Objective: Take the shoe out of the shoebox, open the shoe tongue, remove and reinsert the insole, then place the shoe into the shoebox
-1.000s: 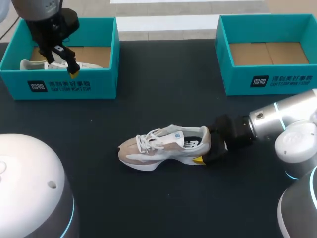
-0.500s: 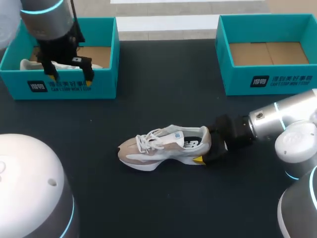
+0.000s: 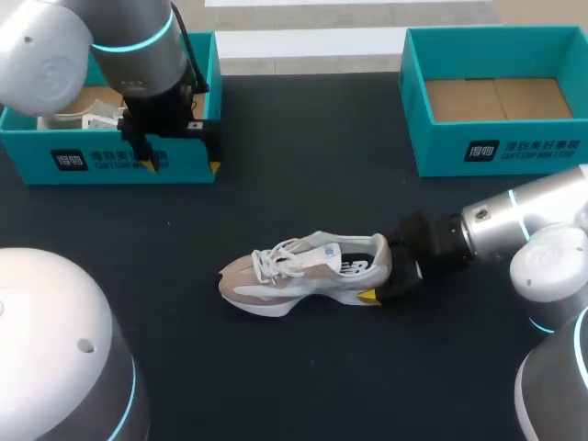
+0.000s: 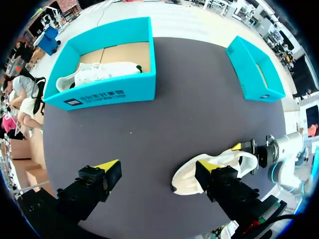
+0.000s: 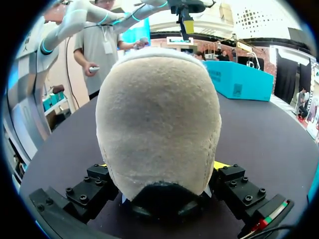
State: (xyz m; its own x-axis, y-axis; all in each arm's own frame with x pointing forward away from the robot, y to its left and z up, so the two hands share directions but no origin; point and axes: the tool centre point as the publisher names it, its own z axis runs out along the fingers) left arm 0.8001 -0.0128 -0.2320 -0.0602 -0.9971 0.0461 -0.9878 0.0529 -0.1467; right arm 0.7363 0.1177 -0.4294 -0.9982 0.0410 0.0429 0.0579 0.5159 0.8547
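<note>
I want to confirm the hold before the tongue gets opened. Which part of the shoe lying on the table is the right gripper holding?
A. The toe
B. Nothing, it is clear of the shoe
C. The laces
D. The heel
D: the right gripper has one finger on each side of the heel of the shoe, as the right wrist view shows.

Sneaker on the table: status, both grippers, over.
Right gripper shut on sneaker heel, sneaker upright on table. Left gripper open, empty, over table in front of left shoebox. Second shoe inside that box.
</note>
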